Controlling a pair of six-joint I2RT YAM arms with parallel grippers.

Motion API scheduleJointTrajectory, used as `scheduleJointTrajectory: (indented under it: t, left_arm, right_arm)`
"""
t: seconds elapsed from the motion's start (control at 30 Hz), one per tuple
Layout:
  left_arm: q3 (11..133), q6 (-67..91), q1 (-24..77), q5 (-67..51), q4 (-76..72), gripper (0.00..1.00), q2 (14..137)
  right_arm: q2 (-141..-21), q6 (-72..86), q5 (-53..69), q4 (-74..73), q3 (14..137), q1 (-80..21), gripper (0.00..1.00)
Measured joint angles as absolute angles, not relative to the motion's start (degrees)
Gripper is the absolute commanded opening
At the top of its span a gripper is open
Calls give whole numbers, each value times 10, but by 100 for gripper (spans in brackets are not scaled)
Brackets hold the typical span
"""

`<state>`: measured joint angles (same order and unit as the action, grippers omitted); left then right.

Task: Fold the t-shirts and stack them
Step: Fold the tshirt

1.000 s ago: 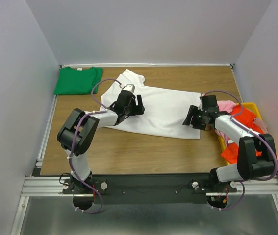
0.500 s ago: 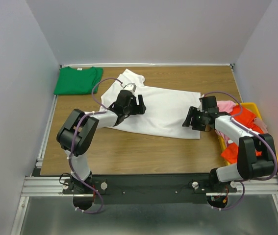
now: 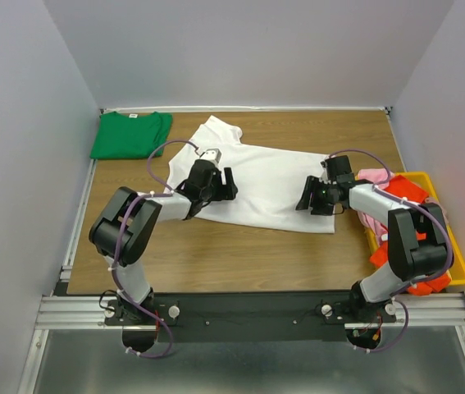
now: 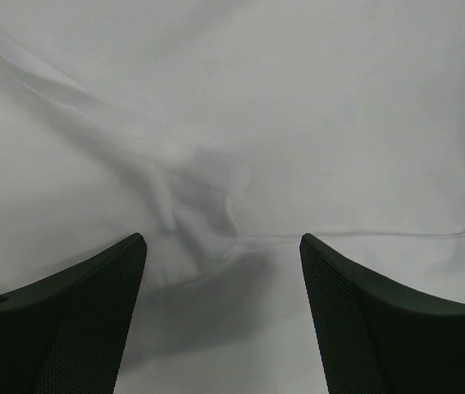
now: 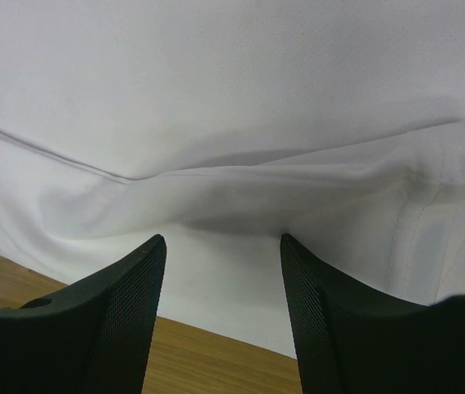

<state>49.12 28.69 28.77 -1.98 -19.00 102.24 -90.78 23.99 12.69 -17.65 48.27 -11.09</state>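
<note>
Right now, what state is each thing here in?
white t-shirt, spread out unfolded, creased.
green t-shirt, folded, far left corner.
orange-red t-shirt, crumpled in yellow bin.
pink t-shirt, crumpled at bin's far end.
left end effector, open over white cloth.
right end effector, open at shirt's hem.

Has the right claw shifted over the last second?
Yes. The right claw has edged left, away from the yellow bin and further over the white t-shirt.
</note>
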Motion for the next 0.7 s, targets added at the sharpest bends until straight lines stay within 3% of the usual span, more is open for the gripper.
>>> scheduleJointTrajectory:
  t: [0.4,0.7]
  left_arm:
    - [371,342,295,18,-260,84,950]
    - [293,410,353,50,-244,84,865]
  right_arm:
    - [-854,281,123,-178,427,-113,65]
    - [-737,317,110,-246,372,-113,65]
